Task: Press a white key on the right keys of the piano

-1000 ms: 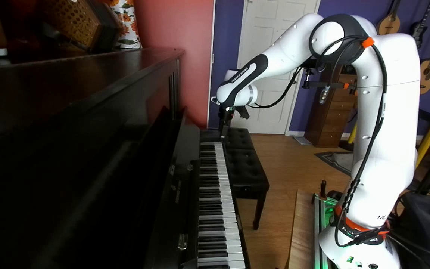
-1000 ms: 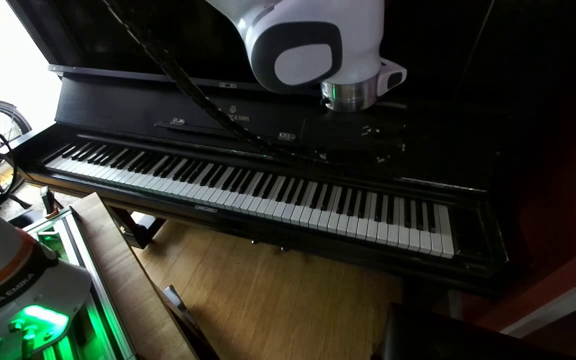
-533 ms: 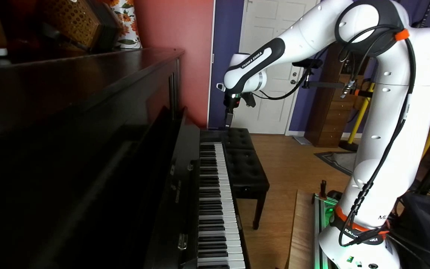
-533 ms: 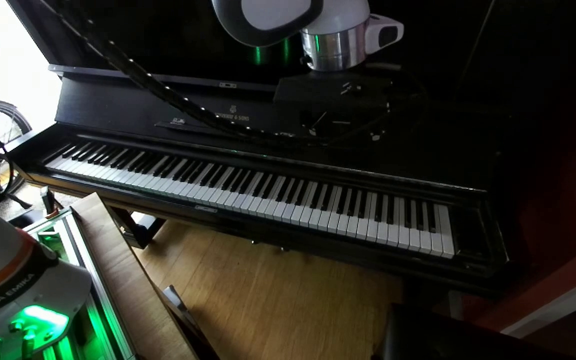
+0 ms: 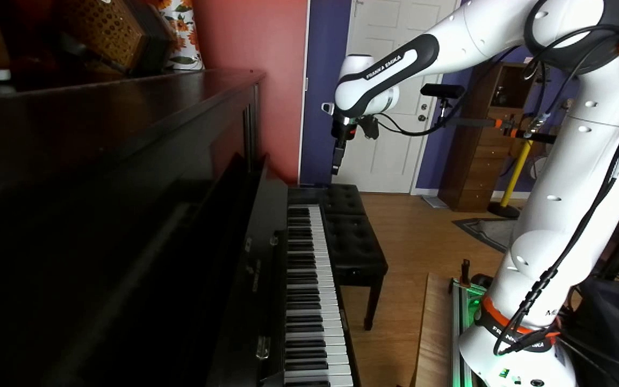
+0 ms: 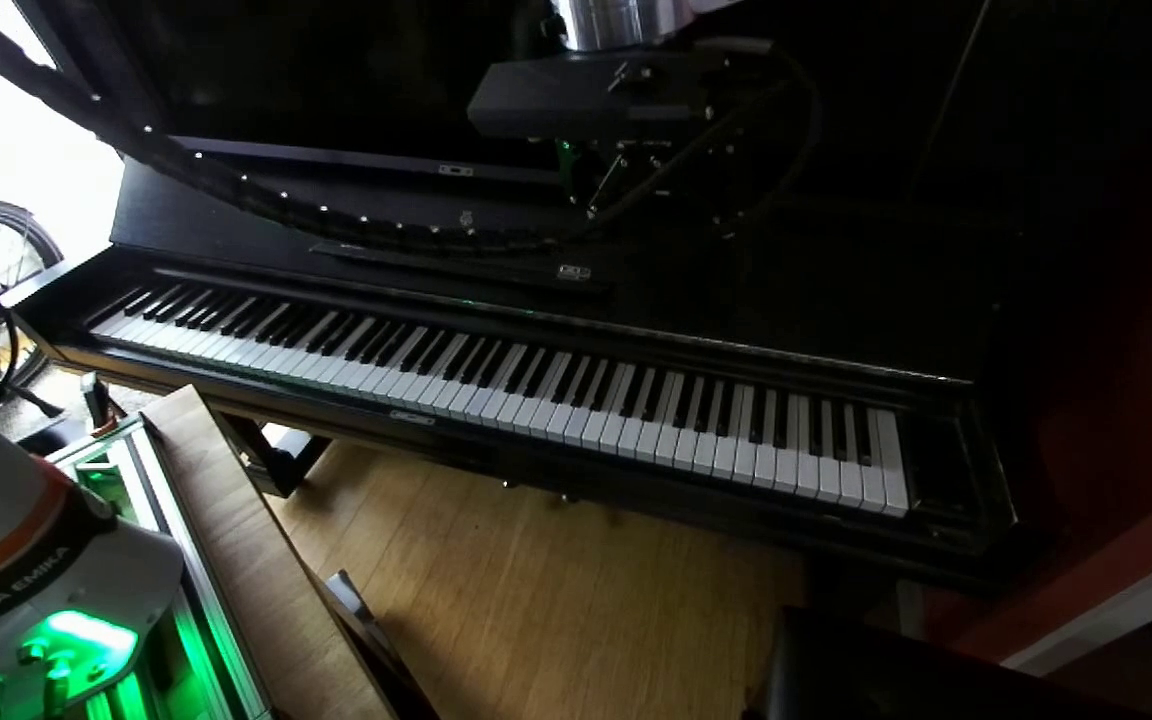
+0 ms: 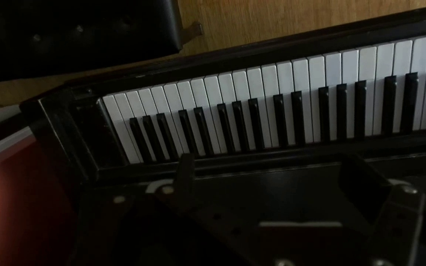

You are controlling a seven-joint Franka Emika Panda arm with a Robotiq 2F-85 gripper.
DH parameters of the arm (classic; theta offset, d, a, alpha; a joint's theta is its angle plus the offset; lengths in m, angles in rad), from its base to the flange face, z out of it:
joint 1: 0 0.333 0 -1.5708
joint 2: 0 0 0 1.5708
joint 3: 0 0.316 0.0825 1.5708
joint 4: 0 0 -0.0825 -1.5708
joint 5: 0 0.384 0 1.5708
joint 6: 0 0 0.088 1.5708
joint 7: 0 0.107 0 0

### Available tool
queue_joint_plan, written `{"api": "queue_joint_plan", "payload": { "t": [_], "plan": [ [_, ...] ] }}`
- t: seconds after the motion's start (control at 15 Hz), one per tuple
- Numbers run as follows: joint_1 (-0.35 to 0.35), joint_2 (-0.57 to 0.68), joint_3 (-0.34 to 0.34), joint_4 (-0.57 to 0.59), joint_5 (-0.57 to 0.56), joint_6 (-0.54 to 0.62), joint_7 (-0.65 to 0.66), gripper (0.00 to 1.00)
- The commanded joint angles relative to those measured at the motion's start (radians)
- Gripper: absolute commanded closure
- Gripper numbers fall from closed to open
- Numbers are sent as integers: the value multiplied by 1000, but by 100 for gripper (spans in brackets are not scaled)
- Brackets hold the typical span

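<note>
The piano point(image 5: 258, 258) is a dark upright with one long row of keys, also in an exterior view point(image 6: 236, 205) and the wrist view point(image 7: 91, 138). The right keys, slim white with raised black ones between, are at the far end of the row in an exterior view point(image 5: 316, 217), at the right end in an exterior view point(image 6: 816, 470) and at the left in the wrist view point(image 7: 183, 94). My gripper point(image 7: 274, 166) is open and empty, its fingers spread wide. In an exterior view the gripper point(image 5: 336, 164) hangs above the keys' far end, touching nothing.
A black padded bench point(image 5: 355, 236) stands along the front of the piano's right end, also in the wrist view point(image 7: 72, 40). A wooden table edge point(image 6: 236, 520) is beside the robot base. A red wall point(image 5: 274, 97) stands past the piano's end.
The arm has risen and drawn back. The gripper has moved up and to the right, away from the keys, in an exterior view. The piano and its keys look unchanged.
</note>
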Motion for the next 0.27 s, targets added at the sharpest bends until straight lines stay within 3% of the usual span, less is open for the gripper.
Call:
{"api": "queue_joint_plan", "payload": {
  "t": [0.0, 0.2],
  "plan": [
    [29, -6, -29, -2, -4, -3, 6, 0],
    [30, -9, -30, -10, -5, -3, 9, 0]
  ]
}}
